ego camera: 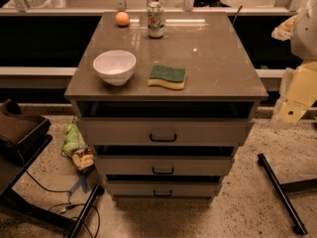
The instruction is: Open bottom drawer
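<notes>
The grey-beige cabinet (166, 53) stands in the middle with three drawer fronts stacked below its top. The bottom drawer (133, 188) is the slimmest front, lowest near the floor, with a small black bar handle (162, 193) at its centre. A dark gap shows above its front; its inside is hidden. The mid-sized drawer (124, 165) and the tallest top drawer (114, 132) sit above it. My gripper (292, 110), cream-coloured on the arm, hangs at the right edge, beside the cabinet's top right corner and well away from the bottom handle.
On the cabinet top are a white bowl (114, 66), a green-and-yellow sponge (167, 77), a drink can (155, 20) and an orange (122, 18). Crumpled bags (77, 145) lie on the floor left of the cabinet. Black frame legs (280, 192) lie right, and a dark stand (20, 133) left.
</notes>
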Controlling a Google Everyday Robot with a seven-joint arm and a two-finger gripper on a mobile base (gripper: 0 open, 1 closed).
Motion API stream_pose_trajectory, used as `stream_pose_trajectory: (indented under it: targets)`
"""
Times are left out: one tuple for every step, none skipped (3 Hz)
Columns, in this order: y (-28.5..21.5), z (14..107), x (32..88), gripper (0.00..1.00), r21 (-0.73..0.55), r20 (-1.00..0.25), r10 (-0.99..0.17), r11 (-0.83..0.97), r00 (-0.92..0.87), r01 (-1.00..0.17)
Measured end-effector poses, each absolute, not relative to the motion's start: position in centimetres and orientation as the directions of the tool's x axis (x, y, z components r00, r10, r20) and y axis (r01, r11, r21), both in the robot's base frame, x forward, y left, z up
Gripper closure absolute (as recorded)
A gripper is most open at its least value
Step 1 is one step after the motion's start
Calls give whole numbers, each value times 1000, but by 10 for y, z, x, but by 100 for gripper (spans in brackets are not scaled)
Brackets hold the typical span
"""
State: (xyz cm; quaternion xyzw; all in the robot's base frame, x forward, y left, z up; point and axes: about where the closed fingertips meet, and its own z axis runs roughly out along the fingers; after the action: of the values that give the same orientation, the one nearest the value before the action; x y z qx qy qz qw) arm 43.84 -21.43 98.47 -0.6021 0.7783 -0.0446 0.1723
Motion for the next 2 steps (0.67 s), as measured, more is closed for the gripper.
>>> stream_pose_trajectory:
  targets:
    - [-212,983,440,0,-290,-218,-953,270,-211,-918]
    - [-204,953,449,0,-307,-255,-947,272,-196,-912]
